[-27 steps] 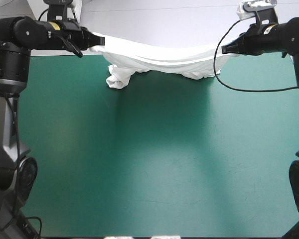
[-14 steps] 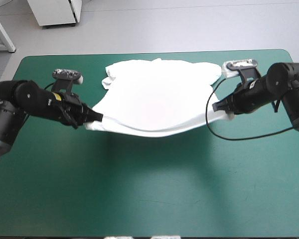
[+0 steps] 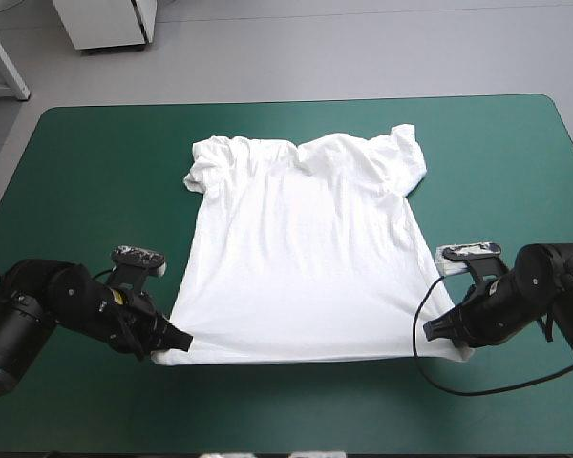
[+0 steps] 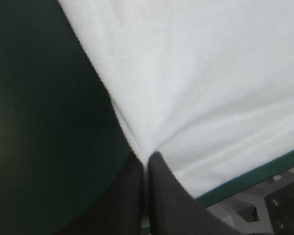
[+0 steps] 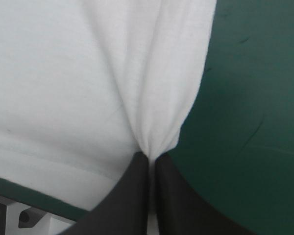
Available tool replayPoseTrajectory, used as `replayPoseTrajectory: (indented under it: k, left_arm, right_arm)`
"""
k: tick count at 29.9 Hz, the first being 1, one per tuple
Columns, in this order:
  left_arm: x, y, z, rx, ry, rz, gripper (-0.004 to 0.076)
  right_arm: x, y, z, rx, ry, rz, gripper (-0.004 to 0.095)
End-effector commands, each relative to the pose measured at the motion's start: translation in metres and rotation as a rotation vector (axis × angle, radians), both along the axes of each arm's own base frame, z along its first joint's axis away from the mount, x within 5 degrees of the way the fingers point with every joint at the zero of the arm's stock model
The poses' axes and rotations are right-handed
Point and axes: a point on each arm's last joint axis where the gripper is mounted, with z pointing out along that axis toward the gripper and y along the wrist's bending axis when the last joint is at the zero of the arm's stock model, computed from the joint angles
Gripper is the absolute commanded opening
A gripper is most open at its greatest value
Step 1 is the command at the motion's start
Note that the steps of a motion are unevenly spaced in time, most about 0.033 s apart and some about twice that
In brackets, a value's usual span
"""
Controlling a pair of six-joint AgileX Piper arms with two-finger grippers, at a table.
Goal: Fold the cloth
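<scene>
Light in the high view is soft and even from overhead, so the T-shirt (image 3: pixel 306 258) comes out really bright, with just a thin shadow along its near hem on the teal-green cover (image 3: pixel 95 172). In the left wrist view the cover goes nearly black beside the left gripper (image 4: pixel 147 159). The right wrist view shows it lighter, with soft shading in the folds at the right gripper (image 5: pixel 151 159).

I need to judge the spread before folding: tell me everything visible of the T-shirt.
The T-shirt is white, short-sleeved, thin soft fabric by its look. It is spread out with its far part on the teal-green cover, collar and both rumpled sleeves toward the far edge, hem held up toward the near edge, body lightly wrinkled. The left gripper pinches one hem corner, the right gripper the other, each shut on bunched cloth.
</scene>
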Motion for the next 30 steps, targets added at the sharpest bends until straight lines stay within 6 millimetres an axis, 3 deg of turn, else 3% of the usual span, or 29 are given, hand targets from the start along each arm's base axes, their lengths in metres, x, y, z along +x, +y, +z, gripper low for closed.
replayPoseTrajectory:
  k: [1, 8, 16, 18, 20, 25, 28, 30]
  left_arm:
    - [-0.021, 0.001, -0.009, -0.029, 0.072, -0.006, -0.001]
    - [-0.041, 0.006, -0.035, -0.017, 0.15, 0.018, -0.001]
    - [-0.042, 0.006, -0.035, -0.018, 0.146, 0.017, -0.0008]
    - [-0.042, 0.005, -0.035, -0.029, 0.15, 0.019, 0.0009]
    - [-0.043, 0.003, -0.034, -0.052, 0.155, 0.014, 0.008]
    - [-0.044, 0.002, -0.033, -0.071, 0.16, 0.016, 0.0313]
    - [-0.046, 0.001, -0.03, -0.101, 0.153, 0.026, 0.0382]
    - [-0.046, 0.0, -0.021, -0.124, 0.12, 0.034, 0.0385]
  right_arm:
    - [-0.013, -0.001, 0.002, 0.013, -0.014, 0.004, -0.0017]
    - [-0.023, -0.002, -0.018, 0.006, 0.057, 0.003, -0.0017]
    - [-0.029, -0.001, -0.029, 0.017, 0.099, 0.023, -0.0001]
    - [-0.029, 0.0, -0.029, 0.025, 0.1, 0.022, 0.006]
    - [-0.029, 0.0, -0.029, 0.034, 0.102, 0.021, 0.0178]
    - [-0.032, -0.001, -0.023, 0.029, 0.068, 0.0, 0.0511]
    - [-0.034, -0.003, -0.011, 0.022, 0.009, -0.003, 0.0569]
    - [-0.034, -0.003, 0.003, 0.03, -0.05, -0.002, 0.0567]
